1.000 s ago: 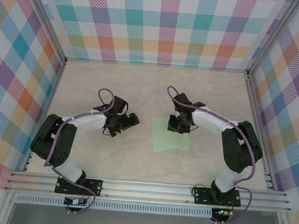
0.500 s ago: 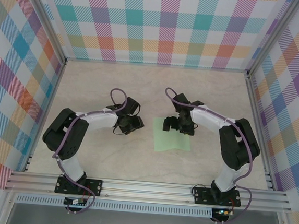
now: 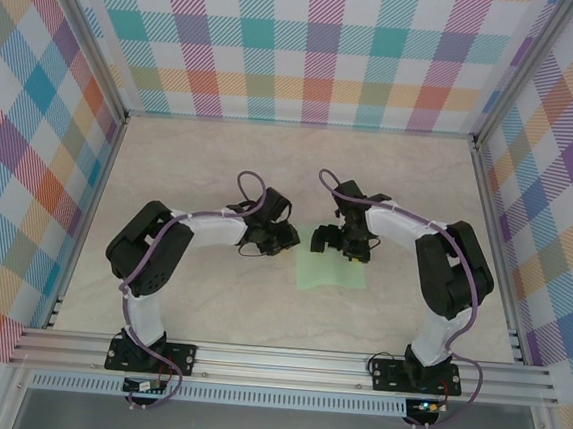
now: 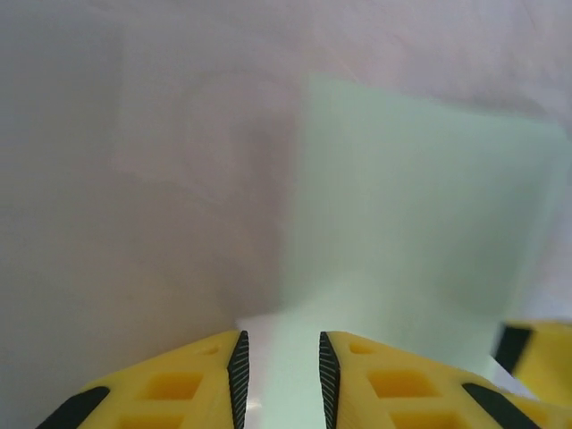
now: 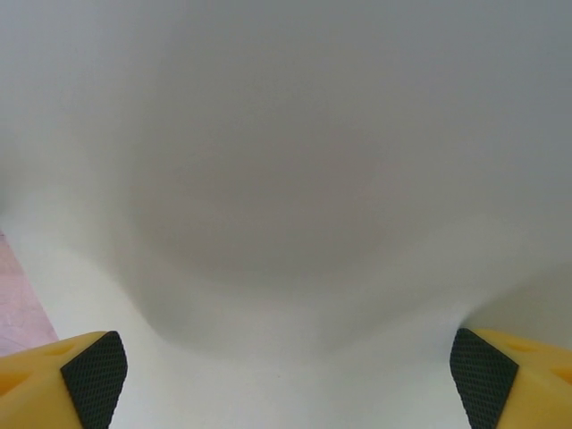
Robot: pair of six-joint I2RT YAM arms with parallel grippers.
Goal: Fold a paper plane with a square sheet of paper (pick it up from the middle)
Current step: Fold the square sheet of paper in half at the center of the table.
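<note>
Moved my left claw (image 3: pixel 286 240) up to the left edge of the thin pale mint-green square paper sheet (image 3: pixel 326 275), jaws narrow | right claw (image 3: pixel 339 247) wide over sheet's far half | sheet mid surface (image 3: pixel 220 169), slightly humped, no creases seen; every fold left, I judge

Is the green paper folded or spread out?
Spread, not folded: the paper lies open on the table, bulging a little by the right claw; no dart shape.

Pastel plaid walls (image 3: pixel 311 46) enclose a pale marbled table (image 3: pixel 228 305) on three sides under even light, with aluminium posts (image 3: pixel 82 31) at the corners and an aluminium rail (image 3: pixel 284 363) along its near edge.
</note>
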